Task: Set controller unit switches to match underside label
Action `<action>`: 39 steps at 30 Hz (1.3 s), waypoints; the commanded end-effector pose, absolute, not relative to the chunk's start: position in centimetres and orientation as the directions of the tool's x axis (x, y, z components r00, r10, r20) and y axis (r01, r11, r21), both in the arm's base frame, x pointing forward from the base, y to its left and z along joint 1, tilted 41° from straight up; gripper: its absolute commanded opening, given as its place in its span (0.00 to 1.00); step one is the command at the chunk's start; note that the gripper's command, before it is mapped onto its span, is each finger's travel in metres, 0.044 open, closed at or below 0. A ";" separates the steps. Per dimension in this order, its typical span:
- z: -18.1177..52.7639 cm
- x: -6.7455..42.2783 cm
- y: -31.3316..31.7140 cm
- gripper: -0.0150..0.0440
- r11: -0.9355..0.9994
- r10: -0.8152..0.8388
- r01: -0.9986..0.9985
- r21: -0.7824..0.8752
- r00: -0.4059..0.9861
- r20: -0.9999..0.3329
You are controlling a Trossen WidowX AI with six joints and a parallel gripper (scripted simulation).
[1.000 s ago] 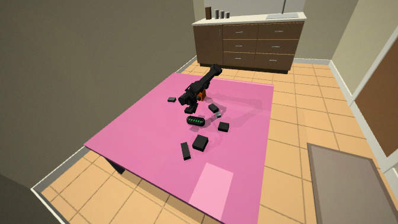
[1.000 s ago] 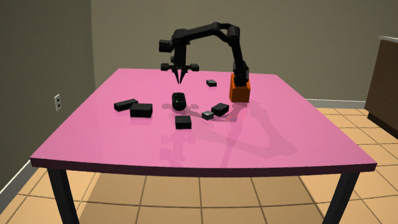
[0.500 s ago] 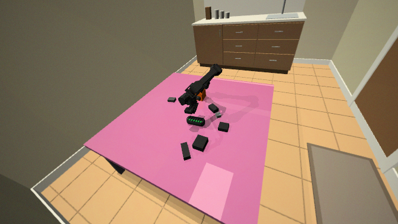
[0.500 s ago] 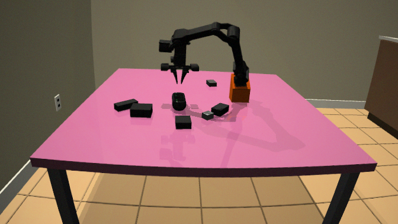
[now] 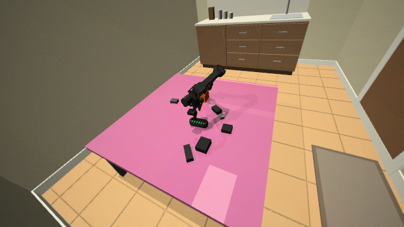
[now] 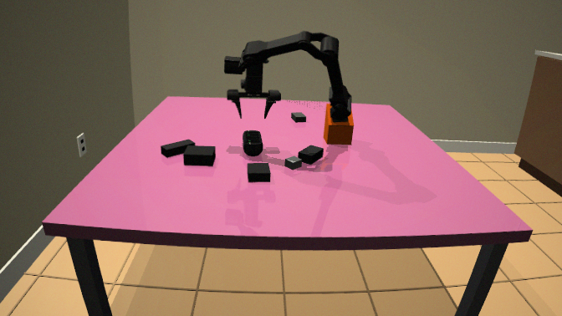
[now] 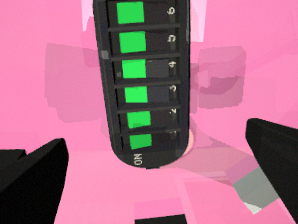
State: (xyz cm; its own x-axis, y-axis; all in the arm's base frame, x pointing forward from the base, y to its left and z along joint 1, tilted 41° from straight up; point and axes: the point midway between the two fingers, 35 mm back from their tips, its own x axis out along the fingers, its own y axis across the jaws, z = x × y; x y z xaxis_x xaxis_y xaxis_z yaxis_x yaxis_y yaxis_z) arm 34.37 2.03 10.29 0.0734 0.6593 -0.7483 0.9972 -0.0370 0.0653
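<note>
The dark grey controller unit [image 5: 198, 124] [image 6: 252, 142] [image 7: 144, 70] lies flat on its base on the pink table, switches up. In the wrist view its six rockers each show a bright green half on the left, toward the side marked ON, and a dark numbered half on the right. My gripper [image 6: 253, 115] [image 5: 193, 113] [image 7: 158, 137] is open and empty. It hangs right above the unit, fingers pointing down, clear of it.
Several dark blocks lie around the unit: one [image 6: 258, 172] in front, two [image 6: 199, 155] [image 6: 177, 147] to the left, one [image 6: 310, 154] and a small grey-topped one [image 6: 293, 162] [image 7: 256, 192] to the right, one [image 6: 298, 117] behind. The arm's orange base [image 6: 338, 129] stands at the right.
</note>
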 end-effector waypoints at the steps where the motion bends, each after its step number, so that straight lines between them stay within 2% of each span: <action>1: 9.3 35.6 2.7 0.87 -0.040 0.656 0.997 0.064 0.074 -0.751; 6: 6.1 39.1 5.5 0.64 -0.048 0.651 0.997 0.058 0.075 -0.755; 15: 6.0 39.2 5.6 0.25 -0.048 0.651 0.997 0.058 0.075 -0.755; 39: 6.0 39.1 5.6 0.25 -0.045 0.654 0.997 0.057 0.073 -0.753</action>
State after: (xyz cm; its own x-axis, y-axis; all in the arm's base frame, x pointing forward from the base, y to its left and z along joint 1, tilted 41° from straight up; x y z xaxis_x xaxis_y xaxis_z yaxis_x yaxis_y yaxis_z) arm 39.11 5.61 6.00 0.0731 0.6539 -0.7531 0.9973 -0.0452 0.0575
